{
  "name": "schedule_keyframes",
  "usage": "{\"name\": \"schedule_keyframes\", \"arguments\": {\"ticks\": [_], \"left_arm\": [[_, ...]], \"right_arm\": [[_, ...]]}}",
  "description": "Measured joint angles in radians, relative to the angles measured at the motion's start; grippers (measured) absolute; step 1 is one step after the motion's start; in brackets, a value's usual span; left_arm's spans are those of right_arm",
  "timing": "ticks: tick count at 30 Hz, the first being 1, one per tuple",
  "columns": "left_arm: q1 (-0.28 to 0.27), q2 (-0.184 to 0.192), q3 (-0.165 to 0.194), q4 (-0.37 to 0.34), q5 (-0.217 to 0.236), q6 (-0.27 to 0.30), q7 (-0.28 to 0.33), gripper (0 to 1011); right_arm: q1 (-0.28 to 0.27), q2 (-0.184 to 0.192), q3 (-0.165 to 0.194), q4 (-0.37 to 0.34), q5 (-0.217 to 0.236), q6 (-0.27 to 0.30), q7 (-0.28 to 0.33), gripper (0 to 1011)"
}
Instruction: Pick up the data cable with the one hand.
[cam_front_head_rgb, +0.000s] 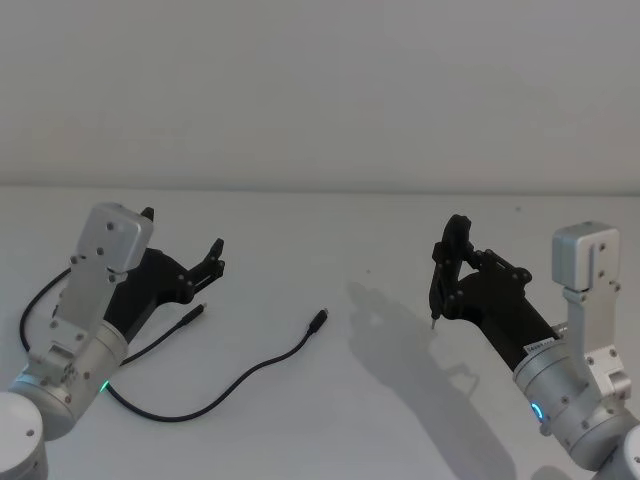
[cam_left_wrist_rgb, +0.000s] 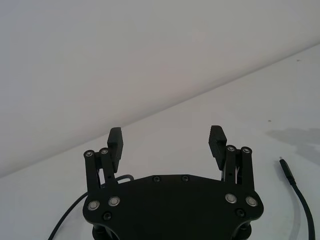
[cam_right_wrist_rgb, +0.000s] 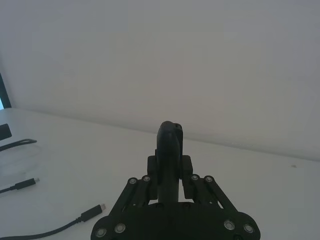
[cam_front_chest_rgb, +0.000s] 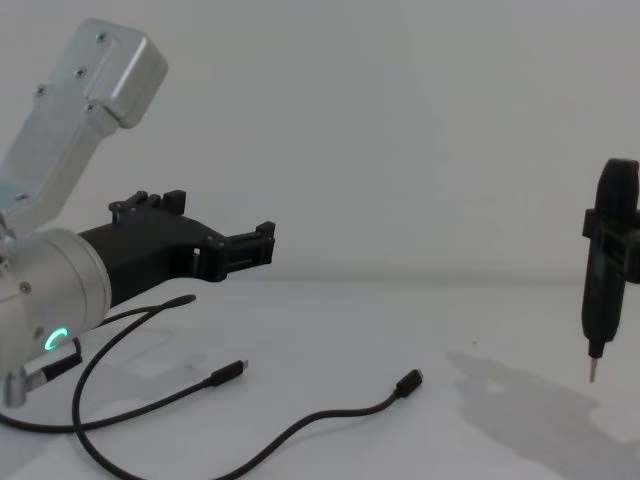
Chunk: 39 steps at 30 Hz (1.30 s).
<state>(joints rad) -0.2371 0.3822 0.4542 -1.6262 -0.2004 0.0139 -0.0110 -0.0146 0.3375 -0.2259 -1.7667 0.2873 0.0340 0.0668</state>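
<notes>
- Nearest to the robot, the data cable (cam_front_head_rgb: 258, 366) lies flat on the white table (cam_front_head_rgb: 340, 430). Its cord makes a loose curve in front of the left arm, and its blocky plug ends toward the middle of the table. Nothing touches it, so the pick is not yet done.
- A little farther lies the other end of the same cable, with a similar silver-tipped plug, close below the left arm. It is part of the wanted one.
- On the right side, the right gripper (cam_front_head_rgb: 450, 268) is clamped on a pen-like tool (cam_front_chest_rgb: 603, 270) whose tip points down above the table. It is well apart from the data cable and seems to have no part in this step.
- Farthest, the left gripper (cam_left_wrist_rgb: 166, 141) hovers above the table with its fingers (cam_left_wrist_rgb: 216, 140) wide apart and nothing between them. The blocky plug lies to its right and nearer to the robot, clearly apart from it.
- The task appears to be at its beginning: the reach to the cord, the descent, the closing and the lift are all left.
</notes>
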Motion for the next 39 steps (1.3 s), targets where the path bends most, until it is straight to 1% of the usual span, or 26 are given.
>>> {"name": "schedule_keyframes", "arguments": {"ticks": [39], "left_arm": [[0.000, 0.000, 0.000, 0.000, 0.000, 0.000, 0.000, 1001]], "right_arm": [[0.000, 0.000, 0.000, 0.000, 0.000, 0.000, 0.000, 275]]}}
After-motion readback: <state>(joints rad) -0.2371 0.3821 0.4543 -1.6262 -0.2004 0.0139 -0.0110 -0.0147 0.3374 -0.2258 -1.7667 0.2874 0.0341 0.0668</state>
